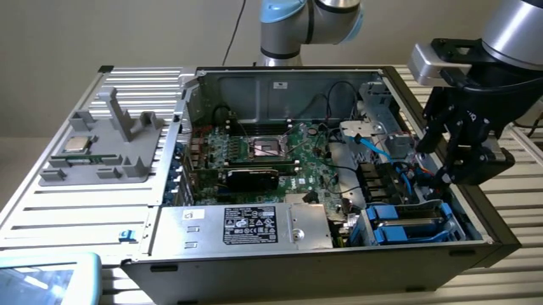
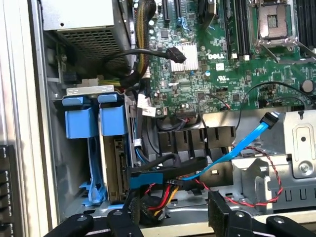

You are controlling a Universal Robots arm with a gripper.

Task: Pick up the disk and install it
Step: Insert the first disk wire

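The claw (image 1: pixel 448 178) hangs wide open and empty over the PC case (image 1: pixel 297 279) at 3 o'clock, probably because the blue-framed disk (image 1: pixel 405 223) already looks slotted on edge into the 5 o'clock corner.

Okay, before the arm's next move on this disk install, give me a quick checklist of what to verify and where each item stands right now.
1. Gripper empty: ok, its fingers are apart with nothing between them.
2. Disk located: ok, it stands in its blue carrier in the drive bay.
3. Disk fully seated: cannot tell.
4. Gripper position: ok, it hovers above the bay side of the computer case.
5. Cables out of the way: not ok, a blue cable and red-black wires lie close to the fingers.
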